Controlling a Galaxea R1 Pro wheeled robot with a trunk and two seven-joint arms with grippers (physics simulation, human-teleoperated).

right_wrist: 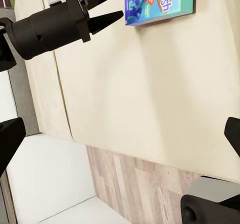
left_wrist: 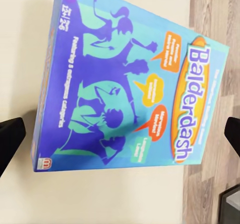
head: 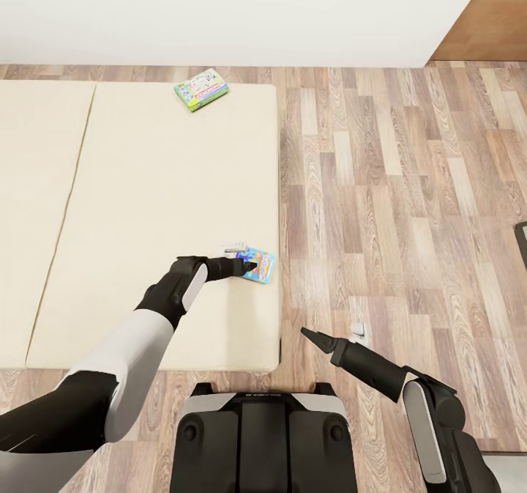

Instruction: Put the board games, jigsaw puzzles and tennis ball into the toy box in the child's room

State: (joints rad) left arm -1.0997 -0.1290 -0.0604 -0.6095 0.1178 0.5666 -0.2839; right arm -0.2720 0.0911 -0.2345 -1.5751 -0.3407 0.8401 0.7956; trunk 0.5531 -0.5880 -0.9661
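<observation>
Your left hand (head: 241, 267) reaches over the near right corner of the bed (head: 146, 207), right at the blue board game (head: 260, 264) that lies flat there. In the left wrist view the box (left_wrist: 125, 89) reads "Balderdash", and your two fingertips (left_wrist: 10, 139) stand wide apart at either edge of the picture, with the box between them and nothing gripped. The right wrist view shows the same left hand (right_wrist: 107, 6) with its fingers spread, just beside the box's (right_wrist: 160, 1) edge; whether they touch it you cannot tell.

The second board game (head: 201, 89), green-edged, lies at the far end of the bed near the wall (head: 219, 9), well apart from the first.

Your right hand (head: 313, 335) hangs over the wooden floor (head: 402, 185) just beside the bed's corner, holding nothing. Its fingertips (right_wrist: 10, 139) are spread wide in the right wrist view.
</observation>
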